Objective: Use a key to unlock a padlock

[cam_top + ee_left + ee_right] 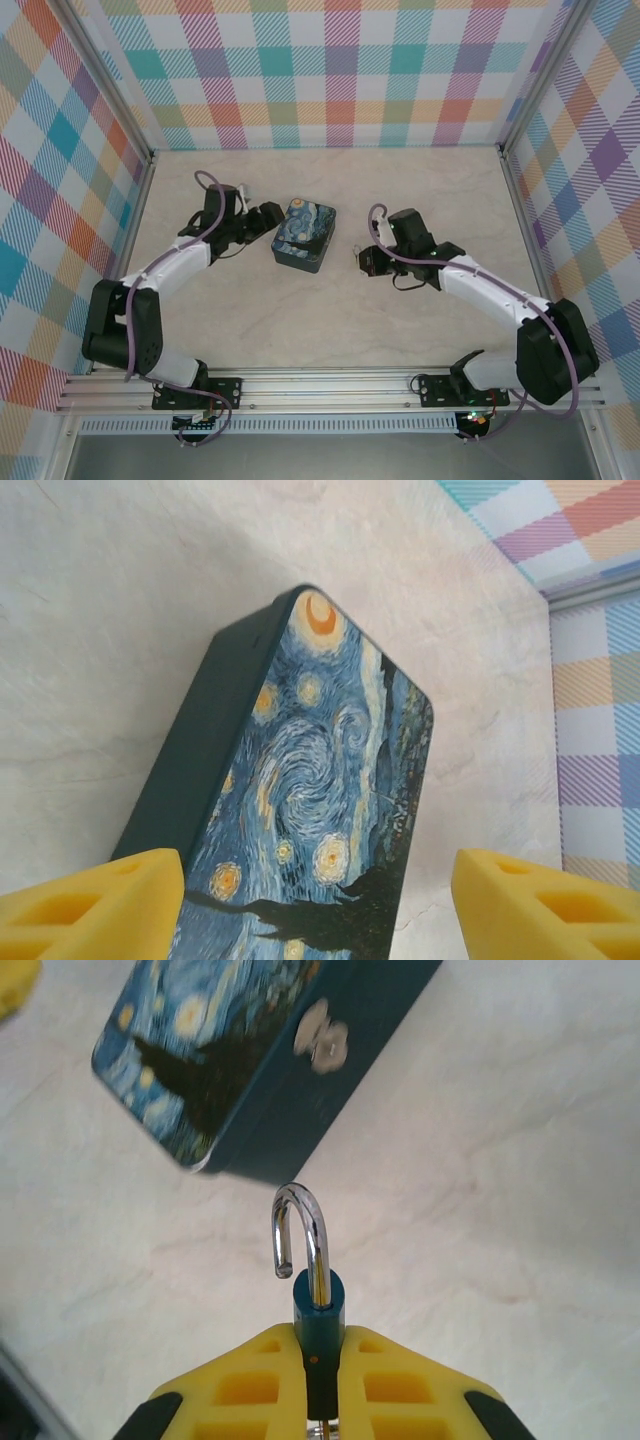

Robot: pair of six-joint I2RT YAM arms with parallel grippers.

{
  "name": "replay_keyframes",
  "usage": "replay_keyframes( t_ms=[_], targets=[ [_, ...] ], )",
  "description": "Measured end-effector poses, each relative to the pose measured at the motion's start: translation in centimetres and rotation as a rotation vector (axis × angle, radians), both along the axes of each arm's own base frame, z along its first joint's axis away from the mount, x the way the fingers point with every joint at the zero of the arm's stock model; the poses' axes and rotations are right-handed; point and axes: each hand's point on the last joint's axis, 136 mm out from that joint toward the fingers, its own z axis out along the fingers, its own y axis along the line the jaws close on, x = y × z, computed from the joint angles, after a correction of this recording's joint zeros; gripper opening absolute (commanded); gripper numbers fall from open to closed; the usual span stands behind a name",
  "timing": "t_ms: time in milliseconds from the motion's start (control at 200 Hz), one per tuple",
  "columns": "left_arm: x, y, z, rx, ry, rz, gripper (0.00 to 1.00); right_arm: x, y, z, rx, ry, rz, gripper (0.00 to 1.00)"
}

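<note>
My right gripper (pixel 320 1342) is shut on the padlock (pixel 320 1305), whose small blue body is pinched between the yellow pads. Its silvery shackle (pixel 318 1240) stands sprung open, with the free end hanging clear of the body. A thin sliver of metal, seemingly the key (pixel 325 1430), shows at the padlock's lower end between the pads. In the top view this gripper (pixel 362 260) sits just right of the swirl-painted box (pixel 304 235). My left gripper (pixel 320 910) is open, its yellow fingers (pixel 90 900) spread wide over the box's near end (pixel 310 780).
The blue-and-yellow painted box (pixel 230 1050) lies flat mid-table between the two arms, a small metal clasp (pixel 325 1035) on its dark side wall. Checked walls close in the table (pixel 330 320) at the back and both sides. Purple cables run along both arms.
</note>
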Motion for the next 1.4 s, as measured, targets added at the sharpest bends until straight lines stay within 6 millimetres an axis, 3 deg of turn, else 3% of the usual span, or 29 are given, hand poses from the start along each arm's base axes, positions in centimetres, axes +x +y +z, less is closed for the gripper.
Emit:
replay_keyframes(
  t_ms=[150,280,455,630,845,1090,1190,1315,1400],
  targets=[
    [-1.9,1.0,3.8,-0.004,-0.115,0.007,0.82,-2.9,0.3,-2.1,0.057,0.157,0.013,0.12],
    [-4.3,2.5,5.2,0.009,-0.177,0.054,0.87,-5.0,0.2,-5.0,0.082,0.298,-0.009,0.12],
    [-6.6,4.7,4.4,0.042,-0.17,0.12,0.89,-6.6,-0.3,-8.8,0.07,0.443,-0.068,0.13],
    [-8.1,6.0,3.1,0.064,-0.142,0.154,0.9,-6.7,-0.4,-10.3,0.074,0.496,-0.12,0.16],
    [-8.9,6.9,2.8,0.081,-0.134,0.194,0.9,-6.4,-0.6,-10.6,0.077,0.488,-0.157,0.41],
    [-9.3,8.7,4.3,0.102,-0.183,0.271,0.96,-5.5,-2.1,-8.2,0.026,0.367,-0.186,0.61],
    [-9.5,9.6,4.7,0.121,-0.201,0.312,1.0,-4.1,-3.2,-5.6,-0.018,0.243,-0.201,0.74],
    [-9.3,11.0,4.7,0.17,-0.214,0.374,1.0,-1.8,-5.1,-1.7,-0.061,0.037,-0.236,0.99],
    [-9.1,12.4,3.6,0.236,-0.199,0.423,1.0,-0.4,-6.9,0.3,-0.095,-0.087,-0.277,1.0]
  ],
)
